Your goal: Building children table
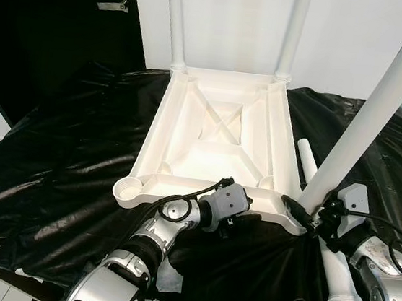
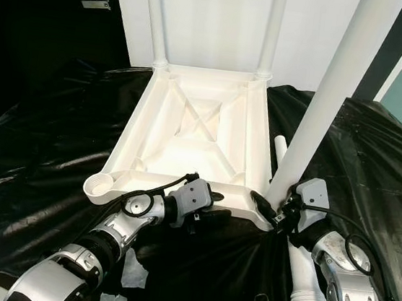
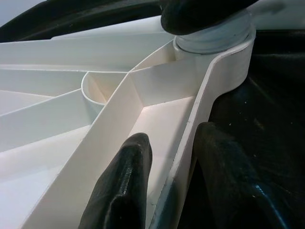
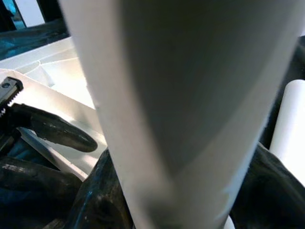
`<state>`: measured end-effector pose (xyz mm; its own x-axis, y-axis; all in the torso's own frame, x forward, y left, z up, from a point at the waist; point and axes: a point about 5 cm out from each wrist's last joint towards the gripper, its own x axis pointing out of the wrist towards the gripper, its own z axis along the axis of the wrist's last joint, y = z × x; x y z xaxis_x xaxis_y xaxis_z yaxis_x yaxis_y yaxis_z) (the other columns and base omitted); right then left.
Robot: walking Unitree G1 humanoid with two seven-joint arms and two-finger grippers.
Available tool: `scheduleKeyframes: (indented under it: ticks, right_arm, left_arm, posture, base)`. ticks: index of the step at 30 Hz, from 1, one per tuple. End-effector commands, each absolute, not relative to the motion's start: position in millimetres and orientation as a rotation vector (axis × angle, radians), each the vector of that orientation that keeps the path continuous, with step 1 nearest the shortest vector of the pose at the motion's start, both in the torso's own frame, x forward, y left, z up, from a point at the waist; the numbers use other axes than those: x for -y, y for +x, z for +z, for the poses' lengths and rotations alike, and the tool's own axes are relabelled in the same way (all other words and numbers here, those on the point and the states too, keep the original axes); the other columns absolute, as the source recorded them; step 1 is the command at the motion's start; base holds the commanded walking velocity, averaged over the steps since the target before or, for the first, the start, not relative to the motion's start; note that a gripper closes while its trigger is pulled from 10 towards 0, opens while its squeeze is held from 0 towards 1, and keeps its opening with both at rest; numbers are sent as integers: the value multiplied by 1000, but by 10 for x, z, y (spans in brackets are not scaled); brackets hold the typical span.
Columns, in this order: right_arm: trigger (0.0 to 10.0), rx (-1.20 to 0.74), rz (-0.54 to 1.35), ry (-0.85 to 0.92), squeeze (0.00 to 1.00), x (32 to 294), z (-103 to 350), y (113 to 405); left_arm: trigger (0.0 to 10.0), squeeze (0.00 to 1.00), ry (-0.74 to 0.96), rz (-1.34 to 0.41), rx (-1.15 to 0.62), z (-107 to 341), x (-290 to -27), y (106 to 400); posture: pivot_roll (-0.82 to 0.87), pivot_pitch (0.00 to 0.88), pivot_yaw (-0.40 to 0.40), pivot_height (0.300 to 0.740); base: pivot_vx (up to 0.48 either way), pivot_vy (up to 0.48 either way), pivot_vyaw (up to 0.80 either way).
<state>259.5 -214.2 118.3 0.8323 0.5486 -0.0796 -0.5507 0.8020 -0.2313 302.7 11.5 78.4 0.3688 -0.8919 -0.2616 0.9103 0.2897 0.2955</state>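
A white plastic tabletop (image 1: pixel 218 123) lies upside down on a black sheet. Two white legs (image 1: pixel 175 17) (image 1: pixel 294 30) stand upright in its far corners. My right gripper (image 1: pixel 311 215) is shut on the base of a third leg (image 1: pixel 377 105), which leans to the right over the near right corner socket. That leg (image 4: pixel 181 95) is close up in the right wrist view. My left gripper (image 3: pixel 171 143) is shut on the tabletop's near rim, one finger (image 3: pixel 126 176) inside the wall and one outside. The near left socket (image 1: pixel 130 188) holds nothing. A fourth leg (image 1: pixel 338 282) lies loose beside my right arm.
The black plastic sheet (image 1: pixel 63 149) covers the whole work surface and is wrinkled. A dark door with a metal handle (image 1: pixel 115 3) stands at the back left, a white wall behind the tabletop. A white scrap (image 1: pixel 168 277) lies near my left arm.
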Motion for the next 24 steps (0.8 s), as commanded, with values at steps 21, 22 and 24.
scheduleKeyframes:
  ticks: [21,22,24]
  right_arm:
    - [0,200,112,137,0,1576,1131,2545]
    - [0,198,103,137,0,1570,1133,2552]
    - [0,196,100,119,0,1563,1129,2548]
  left_arm:
    - [10000,0,420,-1144,-193,503,-186,2930]
    - [10000,0,420,-1145,-195,496,-191,2923]
    - [10000,0,420,-1144,-195,493,-196,2922]
  posture:
    - [-51,0,14,740]
    - [-51,0,14,740]
    - [-48,0,11,740]
  base:
    - [0,0,0]
    - [0,0,0]
    - [0,0,0]
